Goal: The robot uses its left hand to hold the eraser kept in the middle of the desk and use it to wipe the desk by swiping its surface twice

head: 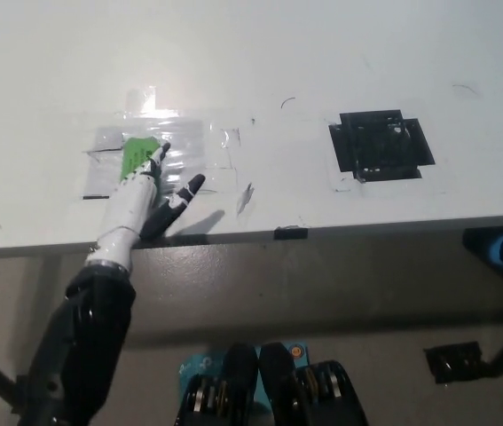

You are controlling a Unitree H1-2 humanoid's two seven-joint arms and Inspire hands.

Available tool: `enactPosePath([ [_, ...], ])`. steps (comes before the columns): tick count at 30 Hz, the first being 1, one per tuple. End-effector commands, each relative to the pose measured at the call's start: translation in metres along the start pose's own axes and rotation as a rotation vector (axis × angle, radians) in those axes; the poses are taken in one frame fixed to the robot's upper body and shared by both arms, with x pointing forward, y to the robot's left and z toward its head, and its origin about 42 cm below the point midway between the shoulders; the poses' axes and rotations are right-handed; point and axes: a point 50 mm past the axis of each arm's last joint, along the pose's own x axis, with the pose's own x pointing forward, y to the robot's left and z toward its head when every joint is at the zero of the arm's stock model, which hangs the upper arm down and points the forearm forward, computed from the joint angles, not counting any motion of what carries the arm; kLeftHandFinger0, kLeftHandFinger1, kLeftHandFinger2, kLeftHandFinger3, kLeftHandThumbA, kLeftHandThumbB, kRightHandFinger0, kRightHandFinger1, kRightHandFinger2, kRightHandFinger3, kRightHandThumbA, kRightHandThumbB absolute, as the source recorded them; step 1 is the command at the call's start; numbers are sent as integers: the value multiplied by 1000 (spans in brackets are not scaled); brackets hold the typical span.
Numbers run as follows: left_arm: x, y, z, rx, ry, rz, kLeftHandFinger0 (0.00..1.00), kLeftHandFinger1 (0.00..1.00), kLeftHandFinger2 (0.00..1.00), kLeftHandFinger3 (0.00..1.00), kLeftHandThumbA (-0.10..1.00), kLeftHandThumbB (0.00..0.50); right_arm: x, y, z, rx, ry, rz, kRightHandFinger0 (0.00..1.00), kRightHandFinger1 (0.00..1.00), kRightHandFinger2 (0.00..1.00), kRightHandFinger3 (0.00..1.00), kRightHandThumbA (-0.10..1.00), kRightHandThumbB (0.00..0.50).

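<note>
The green eraser (137, 152) lies flat on the white desk (260, 53), left of middle, on a patch of clear tape. My white left hand (143, 197) reaches in from the lower left. It is turned on its edge, with its fingers (151, 167) stretched along the eraser's near right part. The thumb (186, 190) sticks out to the right, off the eraser. Much of the eraser's near end is hidden under the fingers. My black right hand is out of the picture.
A square of black tape (380, 145) is stuck on the desk to the right. Clear tape (184, 133) covers the area around the eraser. A small black clip (290, 233) sits on the desk's front edge (393, 226). Floor lies below.
</note>
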Motion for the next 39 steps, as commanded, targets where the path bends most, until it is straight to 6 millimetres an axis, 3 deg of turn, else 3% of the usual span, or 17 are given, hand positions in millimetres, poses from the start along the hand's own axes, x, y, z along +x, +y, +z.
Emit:
enactPosePath([
  [1, -44, -53, -42, 41, 122, -182, 1000, 1000, 1000, 1000, 1000, 422, 7, -7, 23, -2, -122, -20, 960, 926, 876, 893, 1000, 118],
  [3, -44, -49, -45, 178, 127, -235, 1000, 1000, 1000, 1000, 1000, 405, 9, -5, 25, -5, -124, -15, 959, 925, 874, 901, 1000, 138],
  [5, -44, -48, -47, 296, 116, -269, 1000, 1000, 1000, 1000, 1000, 437, 10, -5, 26, -3, -124, -16, 946, 911, 859, 884, 1000, 140],
  [6, -44, -47, -51, 387, 107, -291, 1000, 1000, 1000, 1000, 1000, 480, 11, -5, 28, 9, -124, -18, 945, 912, 860, 883, 1000, 135],
  [9, -45, -44, -59, 595, 89, -353, 1000, 1000, 1000, 1000, 1000, 500, 14, -5, 30, 12, -127, -23, 949, 912, 858, 886, 1000, 137],
  [12, -45, -40, -66, 734, 124, -413, 1000, 1000, 1000, 1000, 1000, 493, 16, -5, 33, 20, -124, -22, 961, 922, 863, 899, 1000, 80],
  [15, -41, -35, -75, 859, 170, -468, 1000, 1000, 1000, 1000, 1000, 500, 16, -6, 35, 28, -122, -22, 964, 931, 875, 910, 1000, 72],
  [18, -36, -29, -76, 864, 192, -490, 1000, 1000, 1000, 1000, 1000, 500, 18, -7, 37, 16, -137, -25, 963, 931, 874, 907, 1000, 69],
  [22, -24, -30, -67, 840, 196, -494, 1000, 1000, 1000, 1000, 1000, 500, 19, -3, 37, 35, -130, -17, 970, 937, 882, 900, 1000, 103],
  [35, -10, -45, -34, 597, 191, -424, 1000, 1000, 1000, 1000, 1000, 479, 21, 0, 44, 15, -150, -11, 968, 931, 864, 908, 1000, 76],
  [39, -7, -80, 1, 495, 115, -459, 1000, 1000, 1000, 1000, 1000, 493, 20, 6, 44, 15, -151, 5, 982, 934, 872, 890, 1000, 71],
])
